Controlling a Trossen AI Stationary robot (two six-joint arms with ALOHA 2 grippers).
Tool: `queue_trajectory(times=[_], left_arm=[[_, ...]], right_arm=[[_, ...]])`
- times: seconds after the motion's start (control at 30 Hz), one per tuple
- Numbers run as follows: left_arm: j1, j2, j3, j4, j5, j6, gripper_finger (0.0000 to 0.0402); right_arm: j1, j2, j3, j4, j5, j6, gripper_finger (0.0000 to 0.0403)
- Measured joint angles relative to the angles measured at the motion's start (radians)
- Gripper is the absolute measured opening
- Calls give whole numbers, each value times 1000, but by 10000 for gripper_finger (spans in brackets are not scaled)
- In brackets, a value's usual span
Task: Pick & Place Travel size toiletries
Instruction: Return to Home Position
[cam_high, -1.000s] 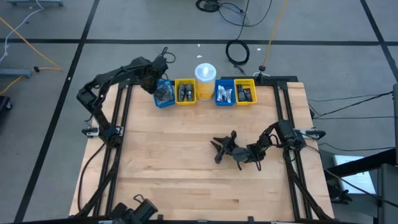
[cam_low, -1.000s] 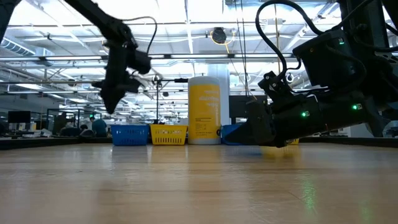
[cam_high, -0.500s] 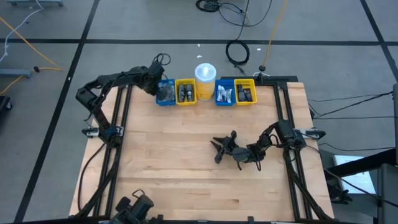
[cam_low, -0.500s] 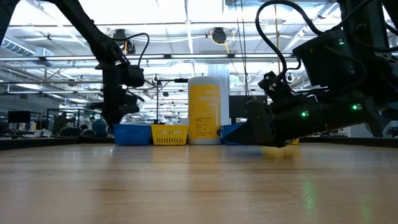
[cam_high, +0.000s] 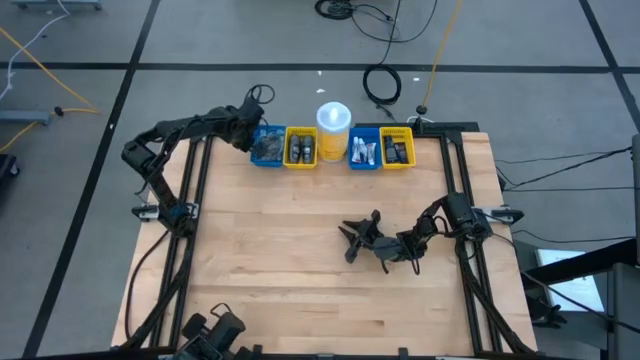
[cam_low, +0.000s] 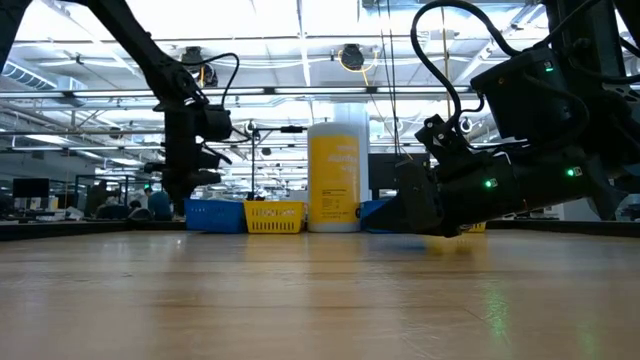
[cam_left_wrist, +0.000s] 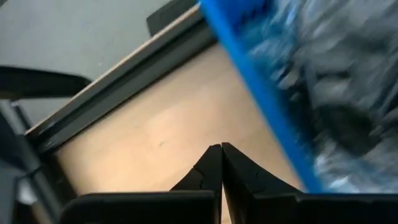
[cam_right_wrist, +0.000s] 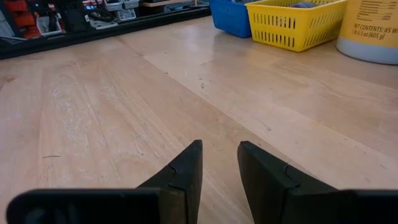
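All travel size toiletries (cam_high: 298, 150) lie binned beside the yellow canister (cam_high: 334, 128).
Pressed together, the left pincer (cam_left_wrist: 221, 152) sits just outside the blue bin (cam_left_wrist: 261, 93) farthest left of the canister, which has just slid canisterward; the right pincer (cam_right_wrist: 221, 144), slightly spread, idles well in front. Only retreat seems left.

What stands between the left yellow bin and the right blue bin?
Only the white-lidded yellow cup stands between them; the high view shows it plainly.
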Motion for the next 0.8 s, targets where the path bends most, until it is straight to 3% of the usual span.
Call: queue_trajectory(times=[0.27, 0.37, 0.5, 0.57, 0.67, 0.8], left_arm=[[-3, -87, -2, -100, -104, 35, 3], [-22, -191, -52, -28, -57, 68, 2], [-61, -372, -244, 217, 76, 115, 7], [-89, -459, -357, 359, 158, 112, 7], [-146, -576, -514, 548, 299, 91, 7], [-242, -678, -678, 763, 454, 49, 8]], right_arm=[[0, 0, 0, 0, -27, 8, 98], [0, 0, -1, 0, -111, -11, 98], [-3, -18, -6, -3, -220, -16, 98], [-21, -62, -20, 0, -318, -27, 98], [-68, -167, -69, -3, -544, -60, 95], [-152, -385, -167, -114, -806, -89, 82]])
